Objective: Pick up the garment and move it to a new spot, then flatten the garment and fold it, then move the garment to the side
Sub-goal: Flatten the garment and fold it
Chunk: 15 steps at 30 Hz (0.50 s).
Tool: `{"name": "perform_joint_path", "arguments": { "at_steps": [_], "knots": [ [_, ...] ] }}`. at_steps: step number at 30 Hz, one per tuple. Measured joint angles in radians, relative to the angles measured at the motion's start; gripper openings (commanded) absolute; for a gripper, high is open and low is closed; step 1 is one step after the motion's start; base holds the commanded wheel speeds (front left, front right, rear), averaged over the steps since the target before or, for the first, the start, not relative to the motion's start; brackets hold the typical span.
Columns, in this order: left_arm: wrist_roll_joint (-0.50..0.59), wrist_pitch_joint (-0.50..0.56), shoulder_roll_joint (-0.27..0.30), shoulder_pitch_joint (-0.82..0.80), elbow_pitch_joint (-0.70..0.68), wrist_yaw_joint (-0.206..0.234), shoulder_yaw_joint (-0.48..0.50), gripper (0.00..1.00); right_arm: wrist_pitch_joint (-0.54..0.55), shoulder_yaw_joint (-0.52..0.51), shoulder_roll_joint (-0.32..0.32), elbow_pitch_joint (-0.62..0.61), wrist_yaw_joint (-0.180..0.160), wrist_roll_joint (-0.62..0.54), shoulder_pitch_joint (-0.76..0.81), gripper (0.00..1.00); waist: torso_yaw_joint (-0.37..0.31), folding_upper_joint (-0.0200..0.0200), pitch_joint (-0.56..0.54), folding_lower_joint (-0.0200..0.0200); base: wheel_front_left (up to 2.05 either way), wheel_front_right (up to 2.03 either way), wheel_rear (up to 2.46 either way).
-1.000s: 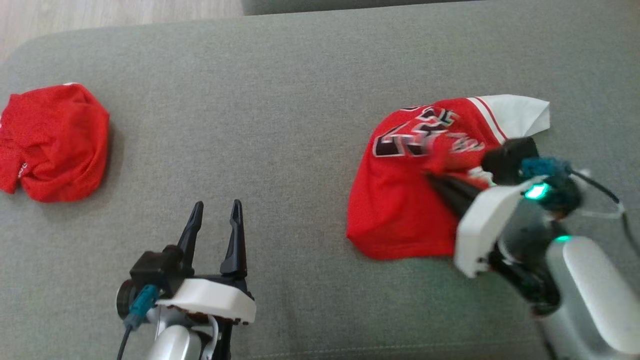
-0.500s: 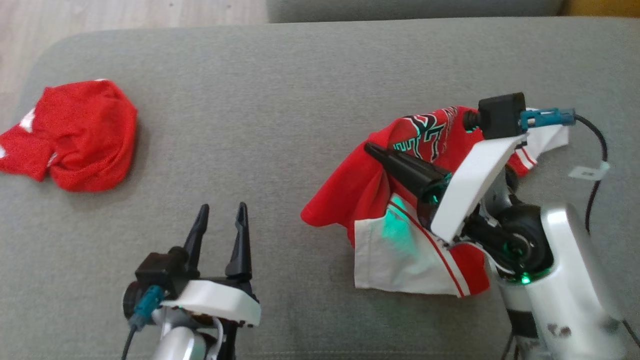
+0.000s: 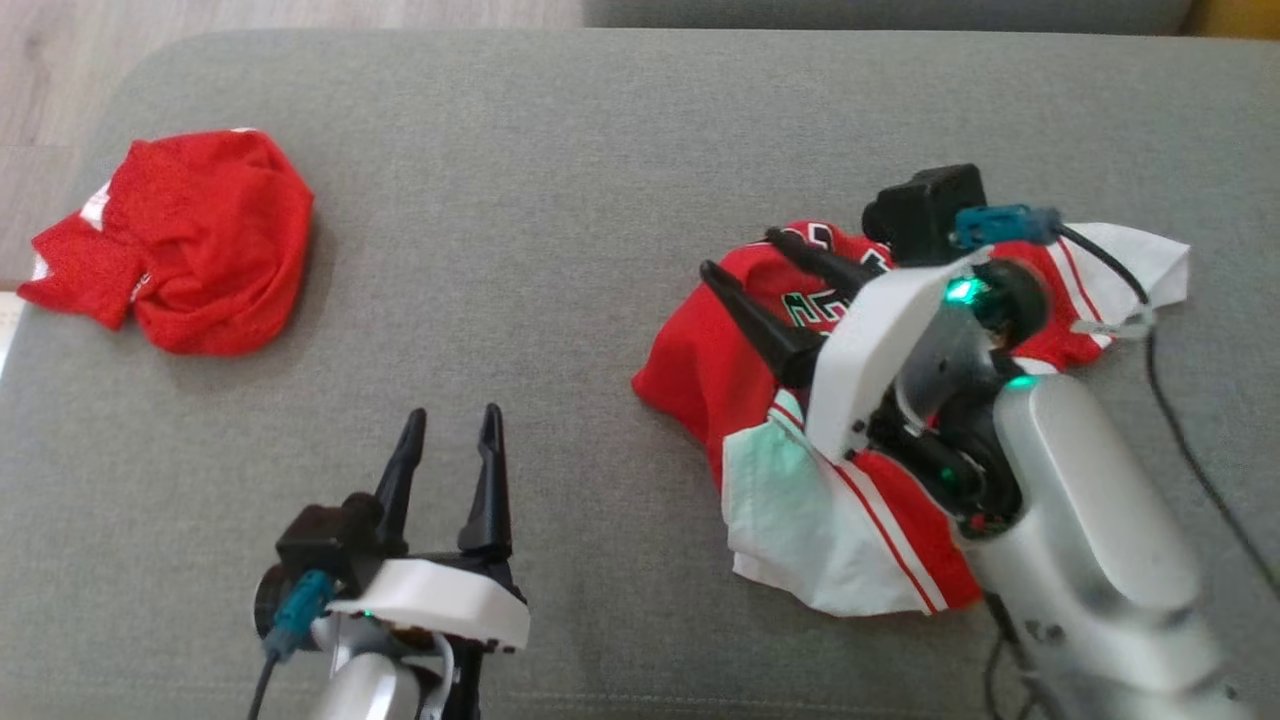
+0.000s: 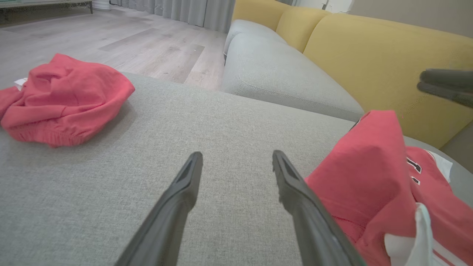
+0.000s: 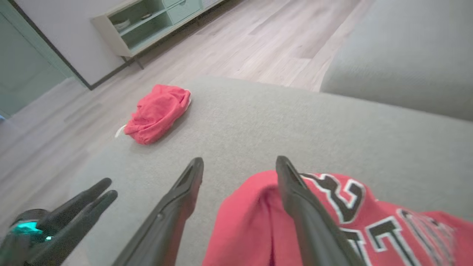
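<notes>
The garment, a red jersey (image 3: 690, 360) with black-and-white lettering and white panels, lies crumpled on the right half of the grey cushion (image 3: 560, 200). My right gripper (image 3: 740, 252) hovers just above its upper left part, open, with nothing between the fingers. In the right wrist view the right gripper (image 5: 240, 159) stands spread over a raised red fold of the jersey (image 5: 244, 221). My left gripper (image 3: 454, 412) is open over bare cushion at the lower left, well left of the jersey. In the left wrist view the left gripper (image 4: 237, 154) has the jersey (image 4: 369, 166) bunched up to its right.
A second red garment (image 3: 210, 240) lies bunched near the cushion's far left edge, and is the red heap (image 4: 63, 99) in the left wrist view. Wooden floor (image 5: 258, 37) lies beyond the cushion. A yellow sofa (image 4: 369, 48) and a grey seat stand behind.
My right gripper, shut on the jersey a second ago, dragged it left and lifted it, then opened and let it go. The jersey settled in a heap. The head camera shifted; the left arm held still.
</notes>
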Motion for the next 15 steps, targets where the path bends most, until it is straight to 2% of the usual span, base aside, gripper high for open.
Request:
{"name": "perform_joint_path", "arguments": {
  "at_steps": [7, 11, 15],
  "knots": [
    [0.001, 0.000, 0.000, 0.001, -0.013, 0.007, 0.018, 1.00, -0.041, 0.039, -0.146, -0.196, 0.000, -0.113, 0.137, 1.00, -0.037, 0.0000, 0.001, 0.0000, 0.00, 0.00, 0.00],
    [0.003, 0.000, 0.000, 0.001, -0.016, 0.006, 0.023, 1.00, -0.050, 0.057, -0.177, -0.258, 0.000, -0.153, 0.258, 1.00, -0.058, 0.0000, 0.004, 0.0000, 0.00, 0.00, 0.00],
    [0.003, 0.000, 0.000, 0.000, -0.018, 0.003, 0.023, 1.00, -0.060, 0.051, -0.179, -0.272, 0.000, -0.213, 0.354, 1.00, -0.067, 0.0000, 0.020, 0.0000, 0.00, 0.00, 0.00]
  ]
}}
